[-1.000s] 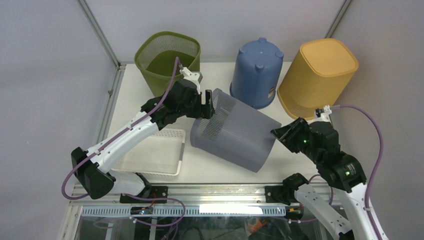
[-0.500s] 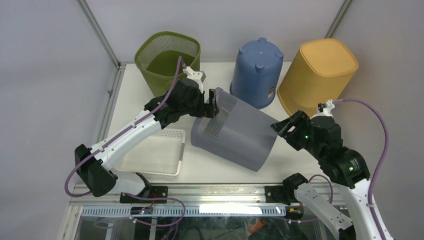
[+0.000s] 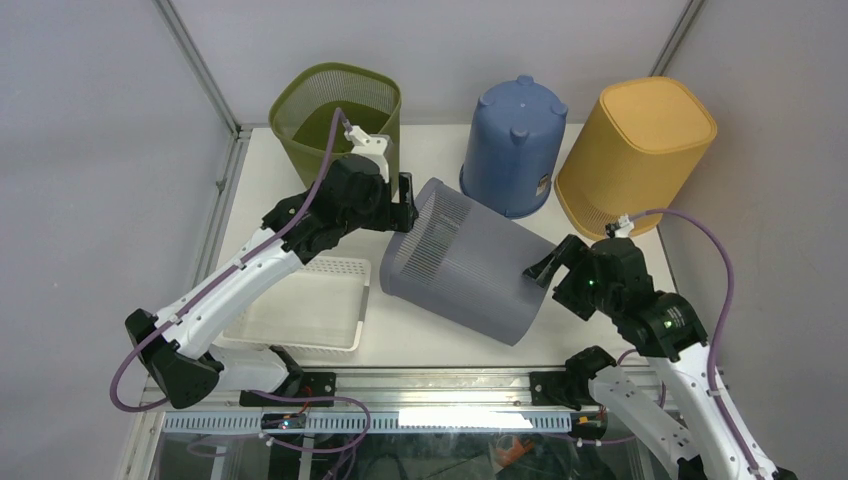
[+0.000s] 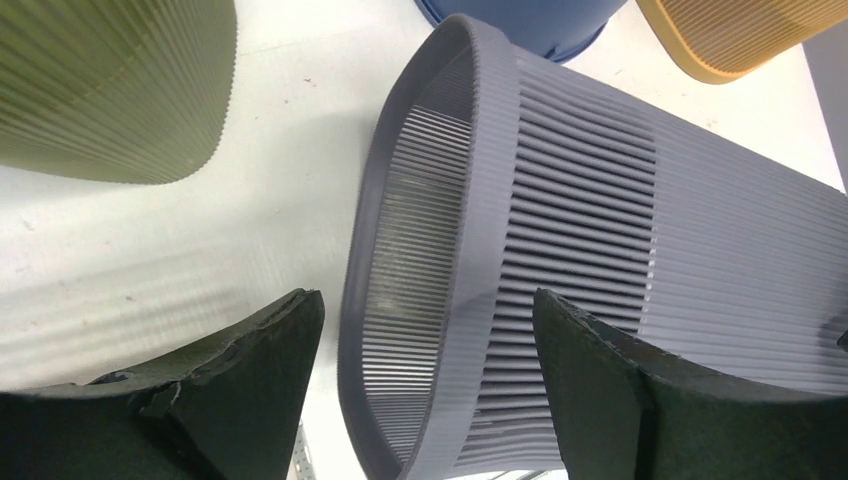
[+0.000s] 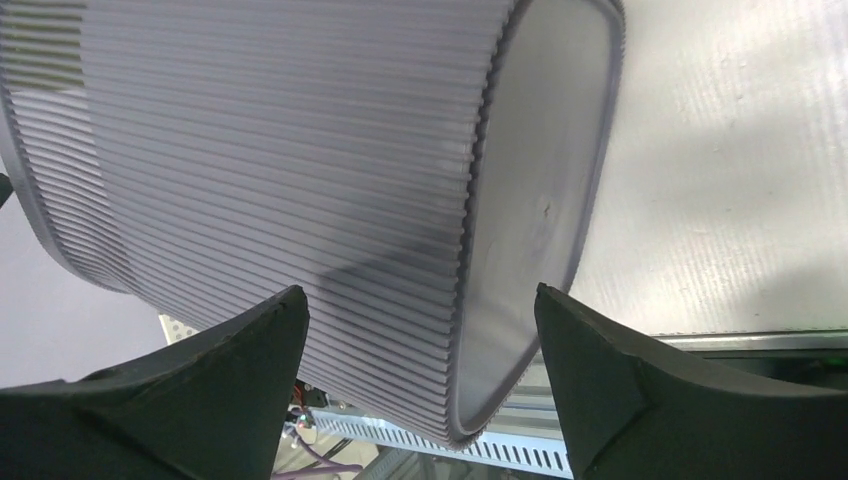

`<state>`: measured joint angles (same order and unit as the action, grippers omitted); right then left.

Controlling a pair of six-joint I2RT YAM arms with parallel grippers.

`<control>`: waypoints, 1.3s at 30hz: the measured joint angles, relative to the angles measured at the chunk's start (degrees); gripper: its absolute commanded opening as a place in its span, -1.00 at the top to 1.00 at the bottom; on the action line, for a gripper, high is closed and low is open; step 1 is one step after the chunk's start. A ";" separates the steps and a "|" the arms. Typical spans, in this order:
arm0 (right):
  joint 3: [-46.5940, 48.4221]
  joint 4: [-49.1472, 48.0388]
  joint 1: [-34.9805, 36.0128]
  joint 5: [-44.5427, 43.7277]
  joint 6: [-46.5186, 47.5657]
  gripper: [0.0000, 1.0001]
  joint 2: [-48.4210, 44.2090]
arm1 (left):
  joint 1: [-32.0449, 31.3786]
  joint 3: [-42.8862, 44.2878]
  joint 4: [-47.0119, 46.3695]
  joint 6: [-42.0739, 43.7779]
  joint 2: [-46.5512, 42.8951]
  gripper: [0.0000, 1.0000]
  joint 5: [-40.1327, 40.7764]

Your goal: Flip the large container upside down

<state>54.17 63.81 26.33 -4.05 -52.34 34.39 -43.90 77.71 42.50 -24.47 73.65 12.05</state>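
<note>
The large grey ribbed container point(image 3: 465, 265) lies on its side mid-table, with its mouth to the upper left and its base to the lower right. My left gripper point(image 3: 407, 198) is open at the mouth. In the left wrist view the rim point(image 4: 470, 250) stands between the open left gripper's point(image 4: 430, 390) jaws, with a gap on each side. My right gripper point(image 3: 543, 270) is open at the base end. In the right wrist view the base edge point(image 5: 480, 250) lies between the wide-open right gripper's point(image 5: 420, 390) jaws, touching neither.
An olive mesh basket point(image 3: 335, 120) stands upright at the back left. A blue bucket point(image 3: 513, 145) and a yellow bin point(image 3: 635, 150) stand bottom-up at the back. A white tray point(image 3: 305, 305) lies at the front left. The table's front edge is just below the container.
My left gripper has drawn up and left along the rim. My right gripper has moved down, closing in on the container's base edge. The container has barely shifted.
</note>
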 measured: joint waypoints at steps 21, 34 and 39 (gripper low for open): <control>-2.29 -8.70 0.00 7.08 -2.71 0.14 -5.05 | 0.07 -4.28 -0.85 -0.33 -0.57 -0.50 4.37; 10.67 -19.21 0.00 9.75 0.90 0.05 1.75 | 0.07 -4.90 -5.29 -0.33 1.38 -0.51 1.25; 11.41 -13.42 0.00 4.48 2.16 -0.33 3.15 | 0.07 -4.85 -5.68 -0.20 1.62 -0.52 1.09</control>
<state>65.58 50.39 26.33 0.43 -50.17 37.54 -43.83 72.86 36.82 -24.67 75.26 13.15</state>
